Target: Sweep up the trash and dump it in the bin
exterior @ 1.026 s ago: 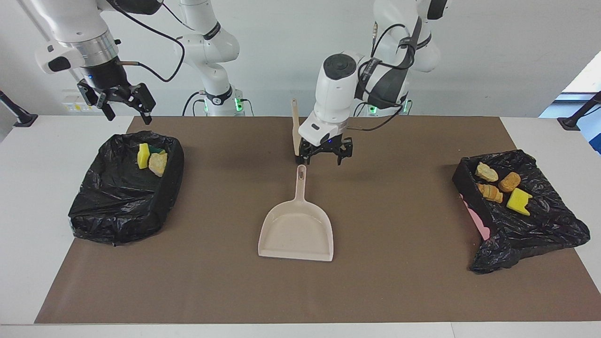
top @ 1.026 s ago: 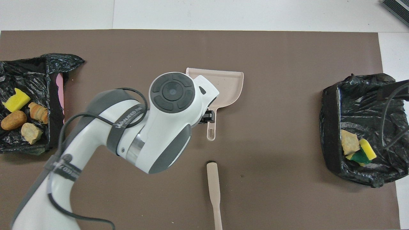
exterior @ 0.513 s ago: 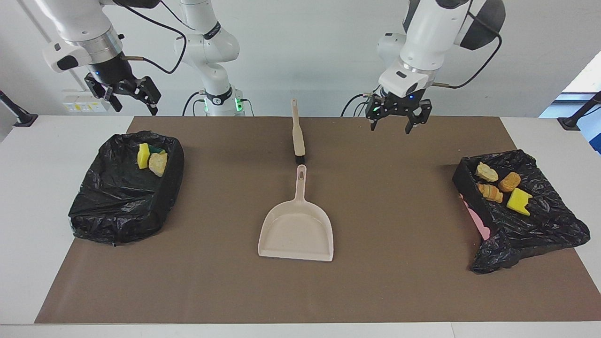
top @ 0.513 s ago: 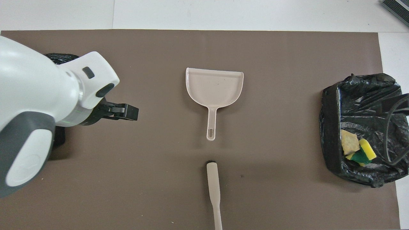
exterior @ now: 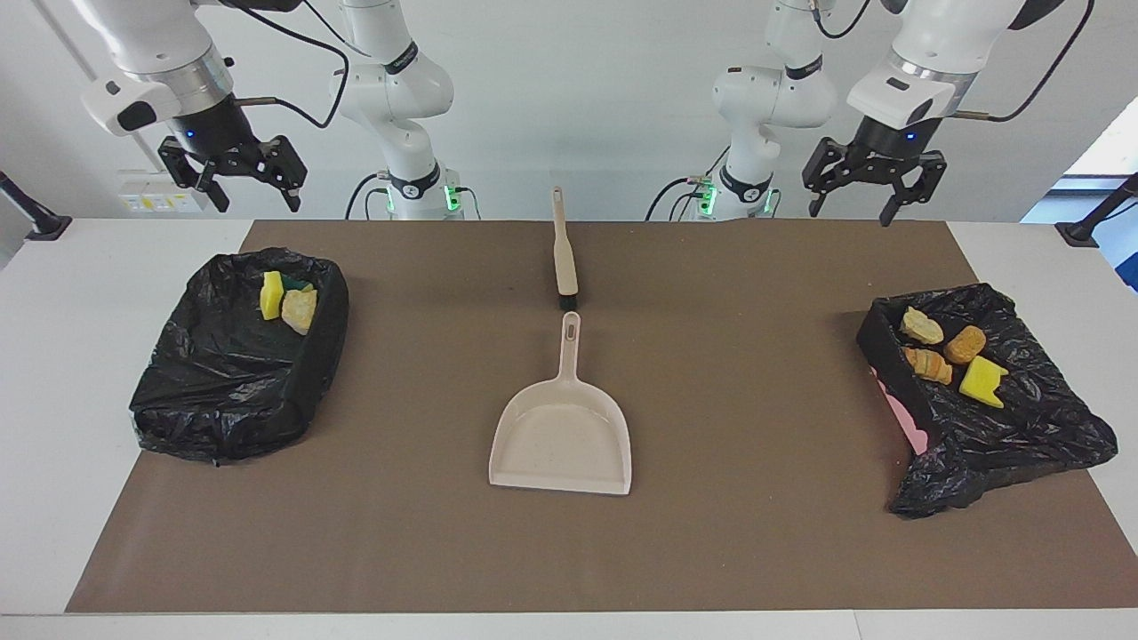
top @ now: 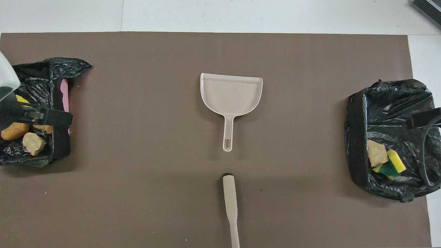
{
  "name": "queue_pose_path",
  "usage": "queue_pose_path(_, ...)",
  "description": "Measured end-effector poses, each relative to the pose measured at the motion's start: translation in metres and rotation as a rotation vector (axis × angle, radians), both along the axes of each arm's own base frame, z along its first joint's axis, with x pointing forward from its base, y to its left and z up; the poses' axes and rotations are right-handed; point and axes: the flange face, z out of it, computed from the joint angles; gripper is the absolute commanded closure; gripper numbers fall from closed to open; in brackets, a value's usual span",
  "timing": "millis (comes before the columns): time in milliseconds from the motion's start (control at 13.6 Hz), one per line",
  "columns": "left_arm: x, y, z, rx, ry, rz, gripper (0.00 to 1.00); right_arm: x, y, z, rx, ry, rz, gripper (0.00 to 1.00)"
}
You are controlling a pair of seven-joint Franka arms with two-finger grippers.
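Note:
The trash lies in two black-bagged bins. Yellow, tan and green-faced chunks [exterior: 286, 300] [top: 382, 159] sit in the bin [exterior: 222, 391] at the right arm's end. Several yellow and orange-tan chunks [exterior: 947, 351] [top: 20, 136] sit in the bin [exterior: 1022, 427] at the left arm's end. My left gripper [exterior: 867, 200] hangs open and empty, high over the table edge by that bin. My right gripper [exterior: 238, 188] hangs open and empty above the other bin's edge. An empty beige dustpan [exterior: 562, 436] [top: 231, 94] lies mid-table.
A beige hand brush [exterior: 562, 253] [top: 230, 199] lies on the brown mat [exterior: 756, 533], nearer to the robots than the dustpan and in line with its handle. A pink bin wall [exterior: 902, 418] shows under the crumpled bag at the left arm's end.
My left arm has risen from low over the dustpan handle and brush and swung away to its own end of the table. The right gripper barely moved. Dustpan, brush and trash stayed put.

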Motion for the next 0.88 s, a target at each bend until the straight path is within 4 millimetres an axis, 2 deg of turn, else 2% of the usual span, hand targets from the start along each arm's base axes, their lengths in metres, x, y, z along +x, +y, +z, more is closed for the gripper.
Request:
queue_pose_path(147, 0.004, 0.017, 0.005, 0.005, -0.006, 0.017, 0.00, 0.003, -0.002, 0.001, -0.015, -0.022, 0.005, 0.00)
queue_pose_path(366, 0.005, 0.021, 0.004, 0.009, 0.014, 0.024, 0.00, 0.005, -0.003, -0.001, -0.029, -0.032, 0.007, 0.00)
queue_pose_path(586, 0.009, 0.033, 0.003, 0.014, 0.021, 0.025, 0.00, 0.004, -0.003, -0.003, -0.028, -0.027, 0.007, 0.00)
queue_pose_path(879, 0.005, 0.034, 0.006, 0.017, 0.038, 0.015, 0.00, -0.007, -0.002, -0.010, -0.006, -0.007, 0.008, 0.00)
